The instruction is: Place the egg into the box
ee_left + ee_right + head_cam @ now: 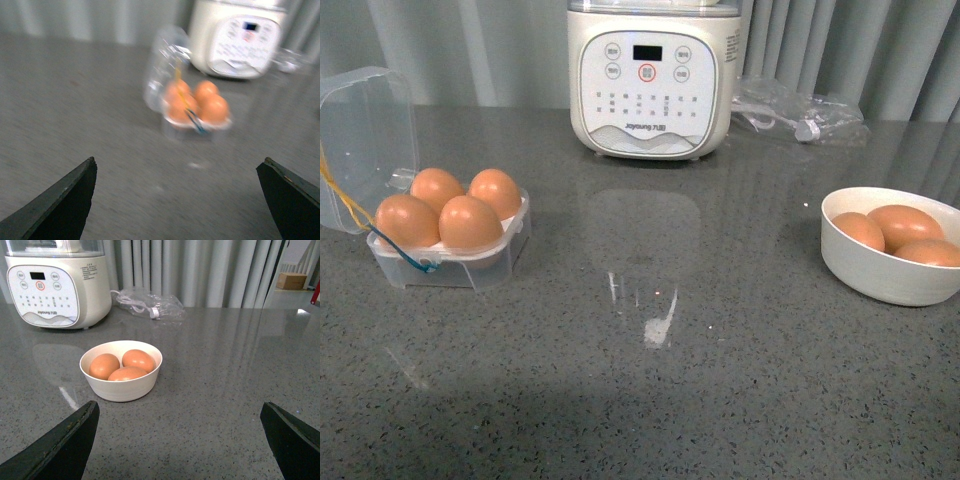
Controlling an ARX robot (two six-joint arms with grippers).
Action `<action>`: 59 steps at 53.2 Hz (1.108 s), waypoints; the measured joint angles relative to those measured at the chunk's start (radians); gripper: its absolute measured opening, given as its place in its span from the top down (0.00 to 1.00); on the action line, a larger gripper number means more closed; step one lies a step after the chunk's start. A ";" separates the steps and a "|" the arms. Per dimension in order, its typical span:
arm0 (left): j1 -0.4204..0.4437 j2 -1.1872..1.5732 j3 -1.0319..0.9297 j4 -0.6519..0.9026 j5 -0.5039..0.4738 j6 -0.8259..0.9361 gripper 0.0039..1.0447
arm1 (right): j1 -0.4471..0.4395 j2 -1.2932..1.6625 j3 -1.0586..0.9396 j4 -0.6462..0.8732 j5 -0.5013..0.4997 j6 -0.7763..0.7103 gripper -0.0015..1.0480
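The clear egg box [450,262] stands at the left of the grey table with its lid [365,140] open and a brown egg [470,222] in each cell. It also shows, blurred, in the left wrist view [197,127]. Three more brown eggs [905,225] lie in the white bowl [880,275] at the right, also seen in the right wrist view [120,387]. Neither arm shows in the front view. My left gripper [177,192] is open and empty, short of the box. My right gripper [180,435] is open and empty, short of the bowl.
A cream electric cooker [650,80] stands at the back middle. A clear plastic bag with a cable [800,115] lies at the back right. Grey curtains hang behind the table.
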 joint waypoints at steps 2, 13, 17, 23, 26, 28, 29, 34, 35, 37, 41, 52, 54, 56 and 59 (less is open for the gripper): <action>0.048 0.041 0.001 0.017 0.074 -0.060 0.06 | 0.000 0.000 0.000 0.000 -0.002 0.000 0.07; 0.248 0.371 0.074 0.354 0.198 -0.188 0.06 | -0.001 0.000 0.000 0.000 0.000 0.000 0.07; 0.277 0.567 0.148 0.566 0.194 -0.185 0.06 | -0.001 0.000 0.000 0.000 -0.001 0.000 0.07; 0.284 0.835 0.226 0.817 0.144 -0.119 0.06 | -0.001 0.000 0.000 0.000 0.000 0.000 0.07; 0.280 0.942 0.250 0.900 0.135 -0.087 0.06 | -0.001 0.000 0.000 0.000 -0.001 0.000 0.07; 0.267 1.044 0.275 0.960 0.127 -0.046 0.06 | -0.001 0.000 0.000 0.000 -0.001 0.000 0.07; 0.260 1.083 0.284 0.982 0.121 -0.032 0.06 | -0.001 0.000 0.000 0.000 -0.001 0.000 0.07; 0.213 1.289 0.319 1.179 0.026 0.118 0.06 | -0.001 0.000 0.000 0.000 -0.001 0.000 0.07; 0.207 1.321 0.329 1.206 0.014 0.139 0.06 | -0.001 0.000 0.000 0.000 -0.001 0.000 0.07; 0.196 1.376 0.352 1.225 0.001 0.180 0.06 | -0.001 0.000 0.000 0.000 -0.001 0.000 0.07; 0.179 1.437 0.384 1.227 -0.019 0.223 0.06 | -0.001 0.000 0.000 0.000 -0.001 0.000 0.07; 0.127 1.509 0.471 1.142 -0.025 0.286 0.06 | -0.001 0.000 0.000 0.000 -0.001 0.000 0.07; 0.116 1.504 0.484 1.109 -0.011 0.290 0.06 | -0.001 0.000 0.000 0.000 -0.001 0.000 0.07; 0.097 1.492 0.494 1.075 0.006 0.305 0.06 | -0.001 0.000 0.000 0.000 -0.001 0.000 0.07; 0.071 1.475 0.494 1.059 0.039 0.334 0.06 | -0.001 0.000 0.000 0.000 -0.001 0.000 0.07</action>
